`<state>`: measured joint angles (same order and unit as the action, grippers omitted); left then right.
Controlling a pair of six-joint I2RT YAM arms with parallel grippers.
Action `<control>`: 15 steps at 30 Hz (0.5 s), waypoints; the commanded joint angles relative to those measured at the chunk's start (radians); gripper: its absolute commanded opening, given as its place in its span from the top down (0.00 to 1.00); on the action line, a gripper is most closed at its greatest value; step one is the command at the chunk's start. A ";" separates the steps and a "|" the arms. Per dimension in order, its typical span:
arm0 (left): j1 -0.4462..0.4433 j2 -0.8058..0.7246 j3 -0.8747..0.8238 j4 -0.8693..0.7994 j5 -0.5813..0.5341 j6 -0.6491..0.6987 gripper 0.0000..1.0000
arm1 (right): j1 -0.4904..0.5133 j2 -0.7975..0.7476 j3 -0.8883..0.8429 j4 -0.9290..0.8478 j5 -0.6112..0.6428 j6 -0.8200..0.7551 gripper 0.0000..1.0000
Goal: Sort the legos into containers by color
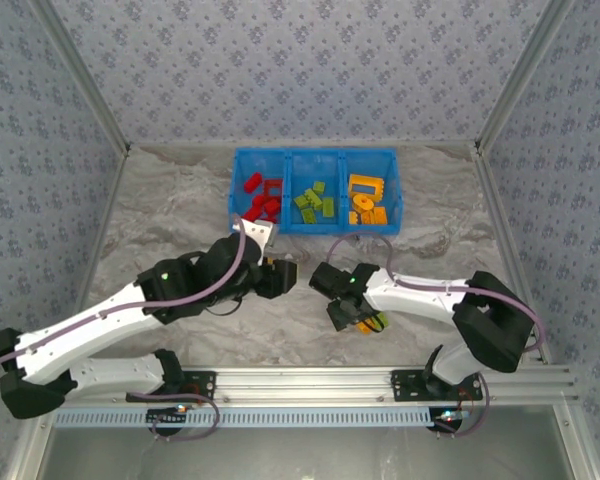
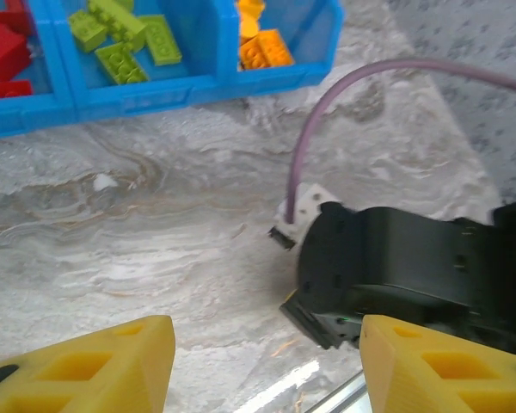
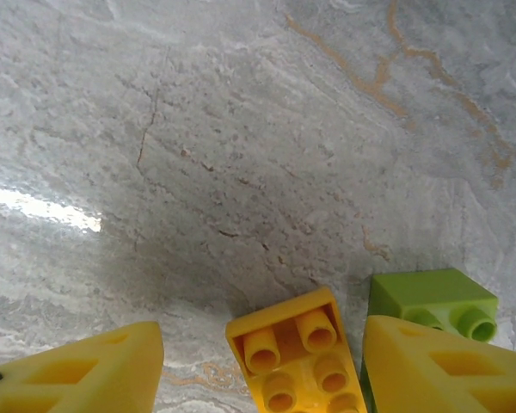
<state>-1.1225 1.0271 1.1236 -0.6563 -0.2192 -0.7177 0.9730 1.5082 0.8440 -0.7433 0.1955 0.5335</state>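
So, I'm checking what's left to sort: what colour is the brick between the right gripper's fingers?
Orange-yellow; the brick shows best in the right wrist view.

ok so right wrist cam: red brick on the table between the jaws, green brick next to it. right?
Wrong colour: the right wrist view shows an orange-yellow brick, not red, on the table between the jaws of the right gripper. The green brick next to it is correct.
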 commanded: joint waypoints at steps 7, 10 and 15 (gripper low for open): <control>-0.020 -0.012 -0.003 0.040 0.024 -0.031 0.41 | 0.000 0.027 -0.011 -0.026 0.015 0.018 0.39; -0.020 0.002 0.010 0.042 0.046 -0.023 0.41 | 0.008 0.019 -0.027 -0.041 0.014 0.032 0.40; -0.032 0.019 0.010 0.053 0.081 -0.020 0.41 | 0.018 -0.011 -0.062 -0.064 0.015 0.064 0.44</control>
<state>-1.1397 1.0420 1.1053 -0.6304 -0.1699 -0.7391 0.9806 1.5230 0.8055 -0.7559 0.1970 0.5606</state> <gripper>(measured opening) 0.593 0.566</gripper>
